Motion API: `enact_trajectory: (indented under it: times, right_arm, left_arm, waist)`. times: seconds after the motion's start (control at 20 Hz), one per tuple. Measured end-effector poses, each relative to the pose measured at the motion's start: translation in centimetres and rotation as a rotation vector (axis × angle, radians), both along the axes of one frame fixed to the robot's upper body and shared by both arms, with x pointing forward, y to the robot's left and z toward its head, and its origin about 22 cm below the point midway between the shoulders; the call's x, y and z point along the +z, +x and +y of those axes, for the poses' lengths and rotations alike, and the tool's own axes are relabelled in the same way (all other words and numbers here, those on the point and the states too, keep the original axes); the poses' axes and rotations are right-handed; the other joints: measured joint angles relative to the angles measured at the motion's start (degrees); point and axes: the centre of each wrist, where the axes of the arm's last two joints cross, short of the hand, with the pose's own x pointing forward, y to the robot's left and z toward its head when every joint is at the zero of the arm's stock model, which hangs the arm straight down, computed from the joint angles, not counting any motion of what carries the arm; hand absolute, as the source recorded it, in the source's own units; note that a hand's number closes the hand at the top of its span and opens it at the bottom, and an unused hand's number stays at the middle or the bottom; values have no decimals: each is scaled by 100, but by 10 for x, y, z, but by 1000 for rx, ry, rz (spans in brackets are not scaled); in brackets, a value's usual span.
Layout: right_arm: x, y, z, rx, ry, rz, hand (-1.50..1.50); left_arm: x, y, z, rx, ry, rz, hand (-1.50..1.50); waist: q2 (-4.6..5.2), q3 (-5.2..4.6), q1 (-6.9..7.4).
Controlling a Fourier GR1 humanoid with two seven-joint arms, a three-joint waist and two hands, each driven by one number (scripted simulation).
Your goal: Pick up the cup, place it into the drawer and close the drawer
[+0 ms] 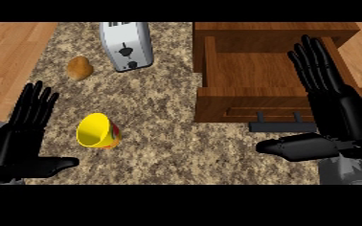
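Note:
A yellow cup [98,131] with a red and orange side stands upright on the speckled counter [163,105], its mouth facing up. The wooden drawer [247,72] stands pulled open at the right, its inside bare, with a dark handle [281,124] on its front. My left hand [25,129] rests open at the left edge, fingers up, a short way left of the cup. My right hand [326,105] is open too, fingers straight over the drawer's right side, thumb stretched left below the handle.
A silver toaster [127,45] stands at the back of the counter, left of the drawer. A brown potato [80,67] lies left of the toaster. Wooden floor [21,48] shows beyond the counter's left edge.

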Motion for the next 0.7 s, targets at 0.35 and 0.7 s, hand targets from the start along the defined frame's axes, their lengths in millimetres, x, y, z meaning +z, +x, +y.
enact_trajectory:
  times: [0.35,0.7]
  right_arm:
    - [2,9,-7,-3,-5,-16,-150]
    - [7,12,-12,1,-10,-18,-150]
  left_arm:
    - [-54,2,11,57,27,67,-150]
    - [-105,3,21,69,34,123,-150]
  waist:
    - [2,0,-10]
    - [3,-1,-19]
